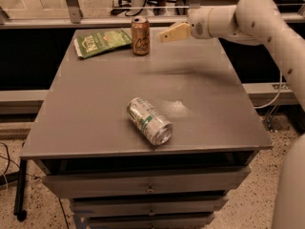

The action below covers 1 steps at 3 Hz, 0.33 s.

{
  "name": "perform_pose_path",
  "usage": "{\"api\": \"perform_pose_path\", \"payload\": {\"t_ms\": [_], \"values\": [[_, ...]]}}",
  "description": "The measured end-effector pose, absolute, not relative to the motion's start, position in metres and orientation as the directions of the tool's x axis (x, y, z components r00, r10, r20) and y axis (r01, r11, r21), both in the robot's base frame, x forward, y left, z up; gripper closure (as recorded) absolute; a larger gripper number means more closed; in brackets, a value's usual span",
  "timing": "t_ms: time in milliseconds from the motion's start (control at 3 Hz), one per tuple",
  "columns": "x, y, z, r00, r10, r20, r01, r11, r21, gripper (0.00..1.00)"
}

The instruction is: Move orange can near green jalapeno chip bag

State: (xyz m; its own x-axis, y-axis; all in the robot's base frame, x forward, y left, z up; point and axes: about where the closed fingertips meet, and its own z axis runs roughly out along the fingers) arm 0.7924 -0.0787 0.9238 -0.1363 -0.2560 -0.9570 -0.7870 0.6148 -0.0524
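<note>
The orange can stands upright at the back of the grey table, just right of the green jalapeno chip bag, which lies flat at the back left. The can and bag are close together, almost touching. My gripper hangs in the air to the right of the can, a short gap away from it, with nothing in it. The cream fingers point left towards the can.
A silver and green can lies on its side near the middle front of the table. Drawers sit below the tabletop. A rail and glass wall run behind the table. My white arm reaches in from the right.
</note>
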Motion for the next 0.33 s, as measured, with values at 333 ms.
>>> {"api": "perform_pose_path", "payload": {"t_ms": [333], "values": [[0.7659, -0.1377, 0.9608, -0.092, -0.158, -0.983, -0.708, 0.705, -0.047, 0.00]]}}
